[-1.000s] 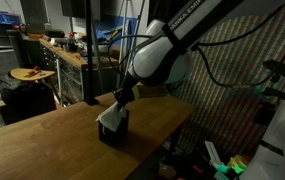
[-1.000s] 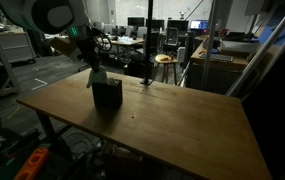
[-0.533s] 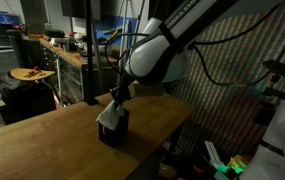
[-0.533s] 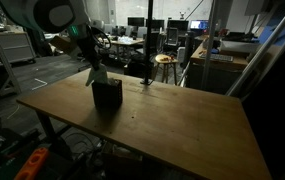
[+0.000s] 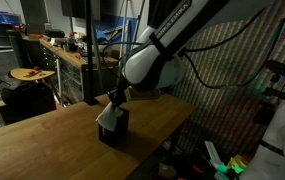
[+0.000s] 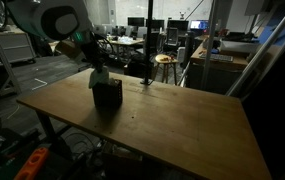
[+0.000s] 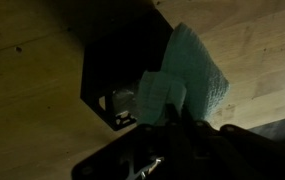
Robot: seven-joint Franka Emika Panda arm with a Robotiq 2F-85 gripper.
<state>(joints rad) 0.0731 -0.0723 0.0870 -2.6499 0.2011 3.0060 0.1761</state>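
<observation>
My gripper [image 5: 115, 100] hangs just above a small black box [image 5: 113, 128] that stands on the wooden table [image 5: 52, 140]. It is shut on a pale teal-white cloth [image 5: 107, 114], whose lower end hangs into or against the box. In the wrist view the cloth [image 7: 187, 80] is pinched between my dark fingers [image 7: 172, 118], and the black box [image 7: 122, 65] lies below it with a small metal part inside. In an exterior view the gripper [image 6: 96, 70] is right over the box [image 6: 107, 95], near the table's far left corner.
The wooden table [image 6: 172, 125] spreads wide to the right of the box. Beyond its far edge are a stool [image 6: 164, 62], desks with monitors, and a pole [image 6: 148, 40]. A round side table [image 5: 32, 75] and a workbench [image 5: 67, 50] stand behind. Cables and clutter lie on the floor.
The arm's upper body has shifted slightly. The gripper, cloth and box stay about where they were.
</observation>
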